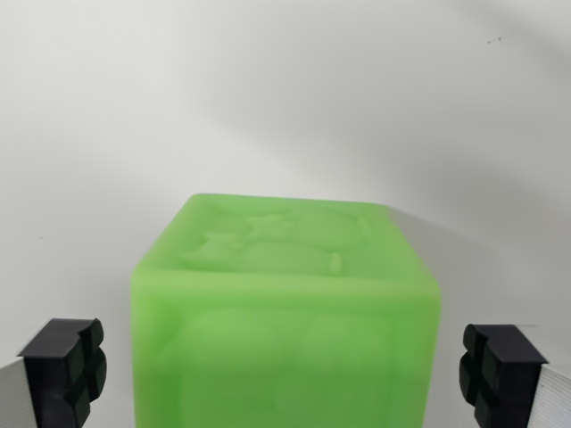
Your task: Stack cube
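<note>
Gripper (285, 379), seen from the wrist camera, with its two fingers spread wide and holding nothing; each fingertip enters from a lower corner of the view.

Left: the finger at the wrist view's left (64, 366) ends in a black, ridged pad mounted on a pale grey body that runs off the bottom edge. A clear strip of white surface separates this pad from the nearest face of the cube, so the two are apart, not touching.

Centre: a translucent green cube (285, 330) sits between the fingers on the white surface (285, 98). Its top face carries a shallow raised relief whose shapes are too soft to identify; fainter rounded forms show on the front face. The top face appears narrower at the far edge than at the near edge, and the cube's lower part is cut off by the frame, so its contact with the surface is not visible. A soft shadow lies just beyond the cube's upper right corner.

Right: the finger at the wrist view's right (500, 370) mirrors the first, black pad on pale grey body, and likewise stands apart from the cube's side, with a visible gap.

Background: plain white, with two tiny dark specks (492, 39) near the upper right.
</note>
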